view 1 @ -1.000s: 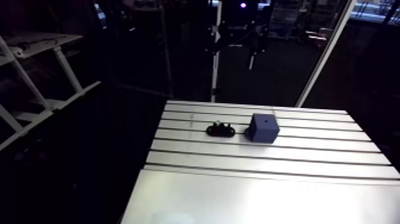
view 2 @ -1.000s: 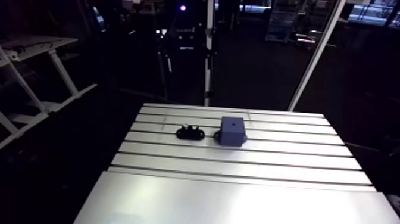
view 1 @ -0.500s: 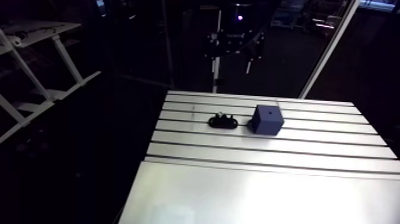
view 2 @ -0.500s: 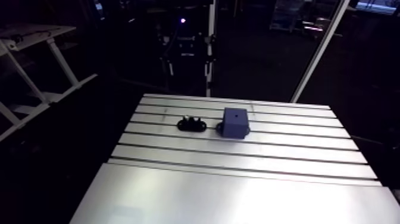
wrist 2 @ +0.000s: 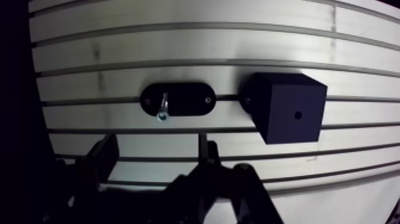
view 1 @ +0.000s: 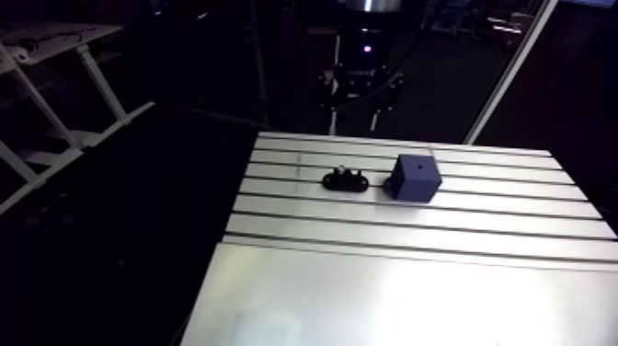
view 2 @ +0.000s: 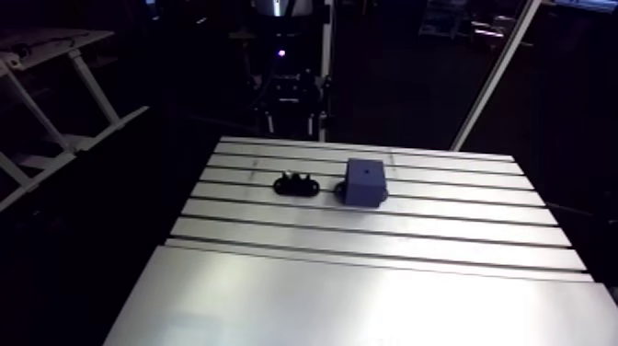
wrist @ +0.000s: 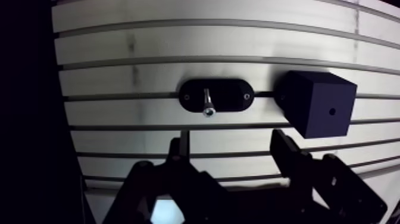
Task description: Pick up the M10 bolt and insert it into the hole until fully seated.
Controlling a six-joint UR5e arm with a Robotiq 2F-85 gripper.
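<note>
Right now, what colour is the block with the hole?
The block is dark blue, clearest in the arm view.

On the table [wrist: 149,42] the holder [wrist: 229,95] lies just ahead of my pincer [wrist: 229,143], in line with the gap between my two parted fingers, which have nothing between them. The bolt [wrist: 206,102] stands in the holder, slightly off its middle, toward the end away from the block [wrist: 318,107]. The block sits just beside the holder on the same slot, ahead of one finger. Its hole [wrist: 331,111] is in its upper face. In the arm view the holder lies left of the block, both toward the table's far edge.
</note>
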